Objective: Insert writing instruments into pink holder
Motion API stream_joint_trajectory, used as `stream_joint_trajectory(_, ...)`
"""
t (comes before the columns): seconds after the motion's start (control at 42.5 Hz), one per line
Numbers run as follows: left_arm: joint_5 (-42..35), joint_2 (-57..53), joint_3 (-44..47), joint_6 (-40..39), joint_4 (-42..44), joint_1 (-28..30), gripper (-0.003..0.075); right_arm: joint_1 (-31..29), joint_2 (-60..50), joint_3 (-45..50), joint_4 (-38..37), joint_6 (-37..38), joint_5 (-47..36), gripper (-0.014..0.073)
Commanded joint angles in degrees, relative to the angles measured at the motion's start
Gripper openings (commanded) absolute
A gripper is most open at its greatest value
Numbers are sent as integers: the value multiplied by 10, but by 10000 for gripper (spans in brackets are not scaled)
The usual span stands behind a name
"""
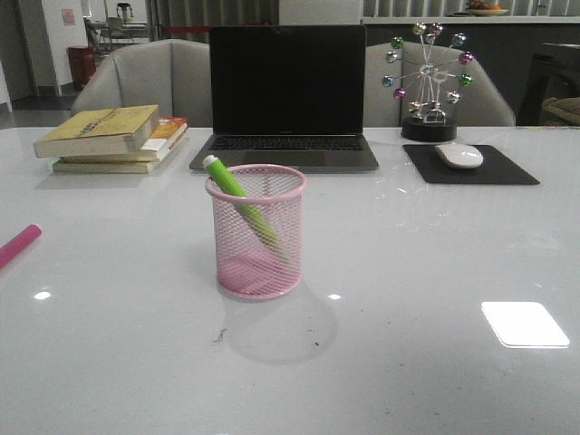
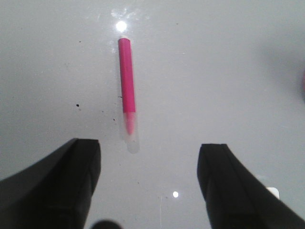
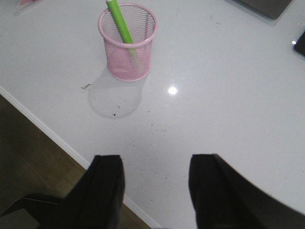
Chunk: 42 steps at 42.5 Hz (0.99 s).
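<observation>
The pink mesh holder [image 1: 257,232] stands upright mid-table, also in the right wrist view as the pink holder [image 3: 127,42]. A lime green pen [image 1: 238,197] leans inside it, whitish tip above the rim; the green pen [image 3: 119,22] shows there too. The magenta pen [image 1: 18,244] lies flat at the table's left edge. In the left wrist view the magenta pen [image 2: 127,83] lies on the white table, just beyond my open left gripper [image 2: 150,150], nothing between its fingers. My right gripper [image 3: 156,162] is open and empty over the table's near edge, well short of the holder.
A laptop [image 1: 287,98] stands behind the holder. Stacked books [image 1: 113,137] lie at the back left. A mouse [image 1: 459,155] on a black pad [image 1: 470,164] and a ball ornament [image 1: 428,82] sit at the back right. The table edge [image 3: 52,136] drops to wooden floor.
</observation>
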Motion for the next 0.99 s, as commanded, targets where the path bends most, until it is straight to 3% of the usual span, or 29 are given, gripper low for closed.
stream_joint_trajectory(0.0,-37,54,-52,-5,0,18,498,-2,-3,-16,-9,1,-35,436)
stream_joint_trajectory(0.447,-46,260,-178,-5,-5,36,498,-2,-3,-16,-9,1,-35,436)
stream_joint_trajectory(0.965,-46,369,-254,-5,-10,36,479,-2,-3,-16,-9,1,-35,436)
